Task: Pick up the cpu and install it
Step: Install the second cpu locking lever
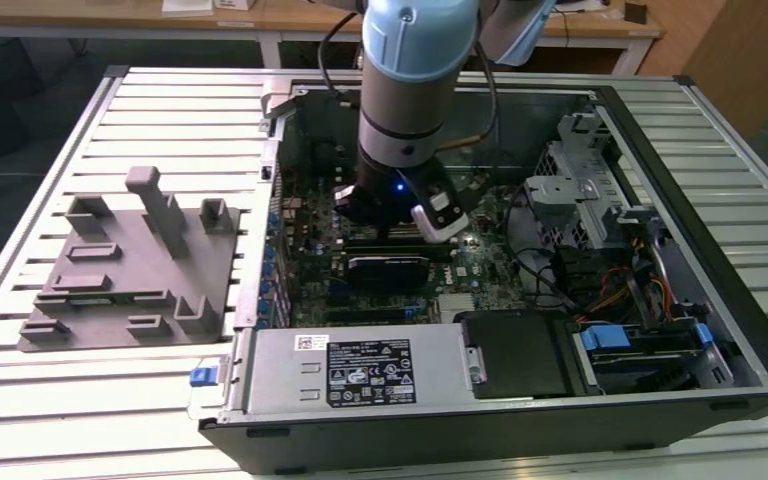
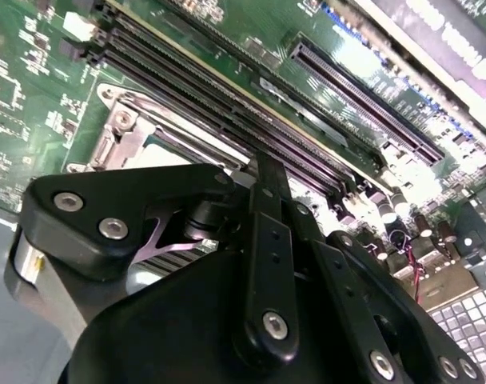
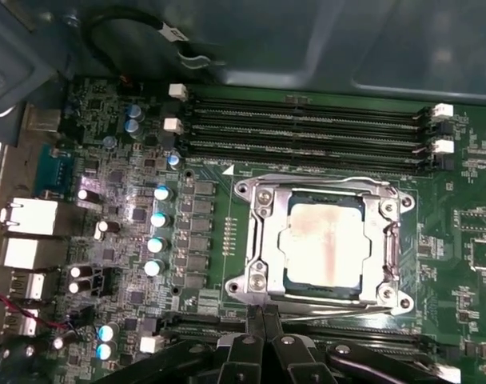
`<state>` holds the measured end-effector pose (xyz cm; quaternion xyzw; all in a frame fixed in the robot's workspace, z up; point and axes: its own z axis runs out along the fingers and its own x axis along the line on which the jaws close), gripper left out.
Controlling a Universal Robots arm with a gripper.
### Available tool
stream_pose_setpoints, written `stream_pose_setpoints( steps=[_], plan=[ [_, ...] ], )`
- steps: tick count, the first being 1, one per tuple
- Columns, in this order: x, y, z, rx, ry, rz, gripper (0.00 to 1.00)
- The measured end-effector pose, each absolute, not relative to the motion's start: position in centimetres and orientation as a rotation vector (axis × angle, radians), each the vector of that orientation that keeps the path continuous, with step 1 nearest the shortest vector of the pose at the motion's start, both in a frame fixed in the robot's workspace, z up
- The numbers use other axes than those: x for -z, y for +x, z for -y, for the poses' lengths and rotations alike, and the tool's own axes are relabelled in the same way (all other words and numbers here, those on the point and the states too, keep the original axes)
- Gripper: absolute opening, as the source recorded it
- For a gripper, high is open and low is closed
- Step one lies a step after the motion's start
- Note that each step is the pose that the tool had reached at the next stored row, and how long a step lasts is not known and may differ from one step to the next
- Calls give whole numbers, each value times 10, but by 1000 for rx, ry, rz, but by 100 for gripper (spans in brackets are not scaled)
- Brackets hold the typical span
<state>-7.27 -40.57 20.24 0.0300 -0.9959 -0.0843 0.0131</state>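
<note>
Grey fixture [image 1: 131,265]: well apart from claw [image 3: 264,316], toward the exterior view's left, outside case [image 1: 704,180]. Claw: low over motherboard [image 3: 115,264], fingers closed together, gripping nothing. Cpu [image 3: 323,244]: just ahead of the tips, lying flat inside socket frame [image 3: 259,240], apparently already seated. Keep tips clear of frame and of memory slots [image 3: 307,128] beyond it; avoid side load on chip. Cpu appearance: square, pale silvery top, faintly tinted centre, thin greenish rim.
</note>
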Motion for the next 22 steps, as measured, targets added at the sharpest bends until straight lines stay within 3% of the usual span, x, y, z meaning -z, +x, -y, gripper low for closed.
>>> stream_pose_setpoints(
  steps=[22],
  plan=[
    [-196, -82, 410, 366, 95, 3095, 11]
  ],
)
